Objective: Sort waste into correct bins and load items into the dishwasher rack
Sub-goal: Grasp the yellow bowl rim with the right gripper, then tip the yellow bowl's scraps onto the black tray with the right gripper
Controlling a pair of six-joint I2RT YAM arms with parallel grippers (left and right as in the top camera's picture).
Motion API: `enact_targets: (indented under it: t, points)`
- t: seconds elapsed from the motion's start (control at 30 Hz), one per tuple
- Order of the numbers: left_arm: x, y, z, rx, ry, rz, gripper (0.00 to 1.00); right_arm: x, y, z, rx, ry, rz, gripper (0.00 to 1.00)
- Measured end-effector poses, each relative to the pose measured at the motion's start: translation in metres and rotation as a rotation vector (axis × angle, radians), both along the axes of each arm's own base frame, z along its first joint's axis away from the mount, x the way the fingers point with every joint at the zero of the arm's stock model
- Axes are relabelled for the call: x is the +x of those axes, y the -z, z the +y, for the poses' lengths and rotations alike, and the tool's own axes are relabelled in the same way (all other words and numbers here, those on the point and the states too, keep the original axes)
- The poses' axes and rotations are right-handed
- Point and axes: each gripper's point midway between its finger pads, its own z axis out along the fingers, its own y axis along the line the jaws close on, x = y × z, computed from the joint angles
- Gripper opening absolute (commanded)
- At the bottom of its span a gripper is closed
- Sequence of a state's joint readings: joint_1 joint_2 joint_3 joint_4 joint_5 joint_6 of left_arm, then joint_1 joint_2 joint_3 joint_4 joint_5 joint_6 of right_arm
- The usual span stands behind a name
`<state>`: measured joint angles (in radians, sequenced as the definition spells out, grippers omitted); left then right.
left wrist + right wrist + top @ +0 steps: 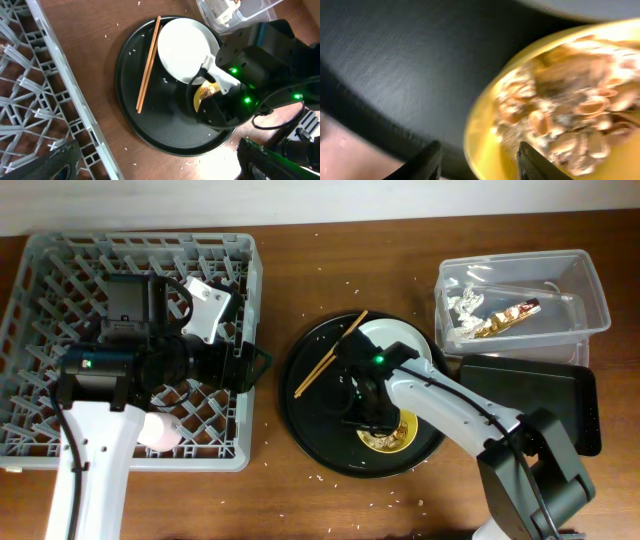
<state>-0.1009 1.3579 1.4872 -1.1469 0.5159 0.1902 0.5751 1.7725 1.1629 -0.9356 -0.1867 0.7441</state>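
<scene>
The yellow bowl (pixel 392 437) with tan-brown food bits (pixel 570 115) stands on the round black tray (pixel 310 430), in front of the grey-white plate (pixel 400 338). The wooden chopsticks (pixel 330 356) lie on the tray's left part. My right gripper (pixel 479 164) is open, its fingers on either side of the bowl's rim (pixel 482 140). My left gripper (pixel 157 167) is open and empty above the table between the grey dishwasher rack (pixel 40 300) and the tray. A pink cup (pixel 160 430) sits in the rack. The gold wrapper (pixel 510 315) and silvery scrap (pixel 465 305) lie in the clear tub (pixel 585 290). The blue cup is not in view.
The shallow black rectangular tray (pixel 535 385) lies in front of the clear tub, right of the round tray. White crumbs are scattered on the brown table (pixel 300 250). In the left wrist view the plate (pixel 185 47), chopsticks (pixel 148 62) and rack edge (pixel 75 100) show.
</scene>
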Motion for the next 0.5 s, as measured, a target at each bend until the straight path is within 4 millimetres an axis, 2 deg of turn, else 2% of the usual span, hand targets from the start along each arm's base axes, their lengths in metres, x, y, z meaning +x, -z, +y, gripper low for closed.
enact_targets:
  t: [0.03,0.2,0.23,0.3,0.37,0.4,0.5]
  points:
    - [0.0,0.0,0.0,0.0,0.0,0.0,0.99,0.003,0.001,-0.002,-0.018,0.023,-0.014,0.34]
    - [0.0,0.0,0.0,0.0,0.0,0.0,0.99,0.009,0.002,-0.006,-0.046,0.1,-0.034,0.37]
    - [0.0,0.0,0.0,0.0,0.0,0.0,0.99,0.011,0.003,-0.005,-0.049,0.123,-0.039,0.34]
    - [0.0,0.0,0.0,0.0,0.0,0.0,0.99,0.01,0.013,-0.006,-0.066,0.141,-0.013,0.14]
    - [0.0,0.0,0.0,0.0,0.0,0.0,0.99,0.008,0.026,-0.006,-0.078,0.154,0.022,0.04]
    - [0.0,0.0,0.0,0.0,0.0,0.0,0.99,0.007,0.029,-0.008,-0.088,0.15,0.03,0.04]
    - [0.0,0.0,0.0,0.0,0.0,0.0,0.99,0.01,0.019,-0.015,-0.084,0.149,0.031,0.04]
